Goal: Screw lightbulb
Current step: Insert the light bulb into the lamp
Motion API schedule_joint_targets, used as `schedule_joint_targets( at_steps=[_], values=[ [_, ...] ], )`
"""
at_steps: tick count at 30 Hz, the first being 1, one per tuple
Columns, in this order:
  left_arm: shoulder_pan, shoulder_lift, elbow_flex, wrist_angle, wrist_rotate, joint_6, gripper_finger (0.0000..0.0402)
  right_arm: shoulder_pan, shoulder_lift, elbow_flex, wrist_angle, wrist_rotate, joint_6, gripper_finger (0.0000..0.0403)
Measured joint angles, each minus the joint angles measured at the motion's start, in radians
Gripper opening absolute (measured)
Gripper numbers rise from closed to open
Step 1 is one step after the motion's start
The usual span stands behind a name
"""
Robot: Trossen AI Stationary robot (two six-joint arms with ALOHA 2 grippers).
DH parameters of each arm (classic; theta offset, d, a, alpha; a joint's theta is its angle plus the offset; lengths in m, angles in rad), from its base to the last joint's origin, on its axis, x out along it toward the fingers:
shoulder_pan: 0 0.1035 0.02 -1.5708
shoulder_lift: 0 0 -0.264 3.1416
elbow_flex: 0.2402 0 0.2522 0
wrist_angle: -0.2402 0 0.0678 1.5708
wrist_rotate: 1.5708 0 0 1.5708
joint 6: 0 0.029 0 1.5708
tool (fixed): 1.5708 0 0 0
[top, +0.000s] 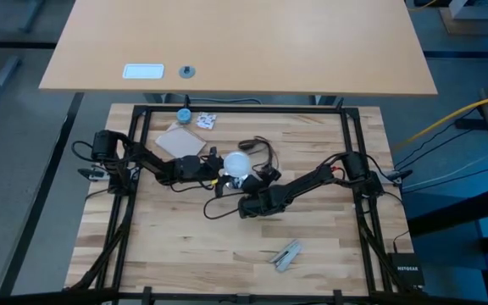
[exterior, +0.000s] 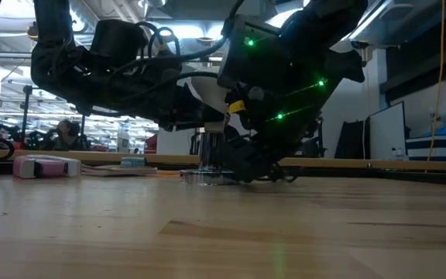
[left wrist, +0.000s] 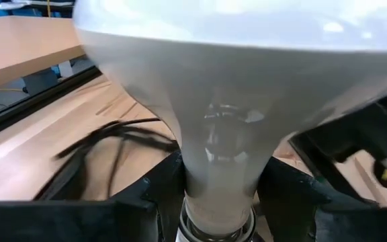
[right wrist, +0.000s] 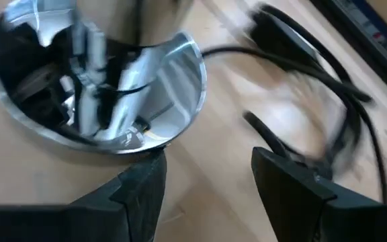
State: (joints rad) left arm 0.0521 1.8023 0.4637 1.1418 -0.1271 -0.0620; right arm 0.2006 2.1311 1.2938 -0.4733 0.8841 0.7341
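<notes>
The frosted-white lightbulb [top: 237, 163] stands globe up in the middle of the table and fills the left wrist view [left wrist: 234, 81]. My left gripper [top: 221, 174] reaches in from the table's left and is shut on it. Under the bulb a shiny silver disc [right wrist: 113, 87] with an upright socket stem [exterior: 211, 147] lies on the wood, its black cord [right wrist: 314, 74] trailing away. My right gripper [right wrist: 207, 181] comes from the table's right, low over the wood, open, right next to the disc. The arms hide most of the disc in the high view. My left gripper pinches the bulb's narrow neck [left wrist: 217, 195] between its two fingers, just above the grey screw thread. The fingers come about level from the table's left. The bulb stands upright over the socket stem; whether its thread is in the socket is hidden. My right gripper has one fingertip [right wrist: 146, 171] right at the disc's rim [right wrist: 177, 128]; I cannot tell whether it touches.
A small blue cap [top: 183, 114], a white packet [top: 206, 121] and a cardboard piece [top: 180, 141] lie at the far left. A grey clip-like thing [top: 286, 254] lies near the front. A black frame [top: 346, 127] borders the wooden table. The cord loops on the wood beside the right gripper.
</notes>
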Motion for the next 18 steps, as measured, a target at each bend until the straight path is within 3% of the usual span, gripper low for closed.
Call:
schedule_joint_targets(
  at_steps=[18],
  values=[
    [-0.002,0.000,0.001,-0.001,0.001,-0.001,0.0157,0.105,-0.068,0.005,0.066,-0.021,0.085,0.0225]
  ],
)
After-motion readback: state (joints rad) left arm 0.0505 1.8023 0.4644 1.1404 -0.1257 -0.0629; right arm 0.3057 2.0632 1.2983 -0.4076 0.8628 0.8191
